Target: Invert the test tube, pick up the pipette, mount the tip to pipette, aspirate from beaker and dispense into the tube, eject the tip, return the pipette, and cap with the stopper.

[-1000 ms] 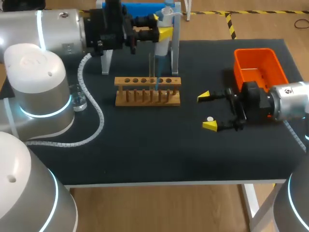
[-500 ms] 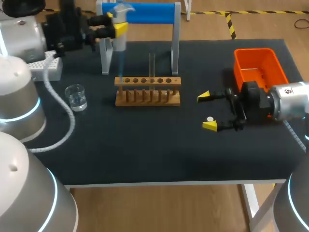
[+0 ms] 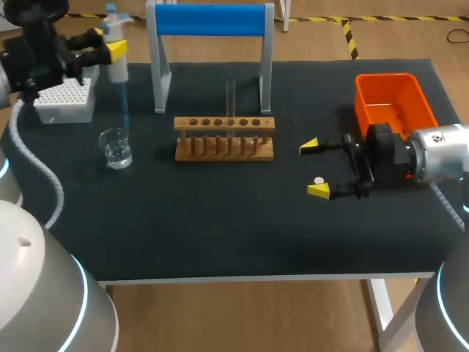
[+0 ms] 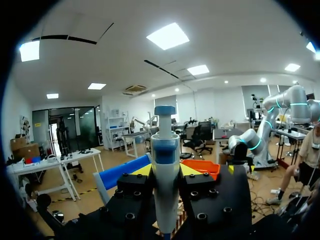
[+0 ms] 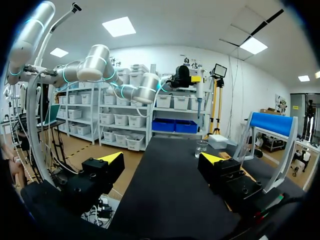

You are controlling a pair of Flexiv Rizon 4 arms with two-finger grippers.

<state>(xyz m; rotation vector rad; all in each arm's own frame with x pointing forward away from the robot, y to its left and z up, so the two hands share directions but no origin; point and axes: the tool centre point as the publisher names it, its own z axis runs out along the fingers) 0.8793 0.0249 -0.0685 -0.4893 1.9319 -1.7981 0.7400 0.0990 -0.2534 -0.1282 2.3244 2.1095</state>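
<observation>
So the left gripper (image 3: 111, 50) is clamped on the pipette (image 3: 117, 67), holding it upright with its blue tip above the beaker (image 3: 116, 149), likely to draw liquid, while the right gripper (image 3: 314, 169) sits wide open beside the white stopper (image 3: 319, 180), the tube (image 3: 231, 99) standing in the rack (image 3: 223, 139).

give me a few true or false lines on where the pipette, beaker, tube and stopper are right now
1. The left gripper is shut on the pipette. True.
2. The pipette's tip is inside the test tube. False: it hangs by the beaker, well away from the tube.
3. The right gripper is open, with the stopper on the table between its fingers. True.
4. The beaker sits in the orange bin. False: it stands on the table near the tip box.
5. The test tube stands upright in the rack. True.
</observation>
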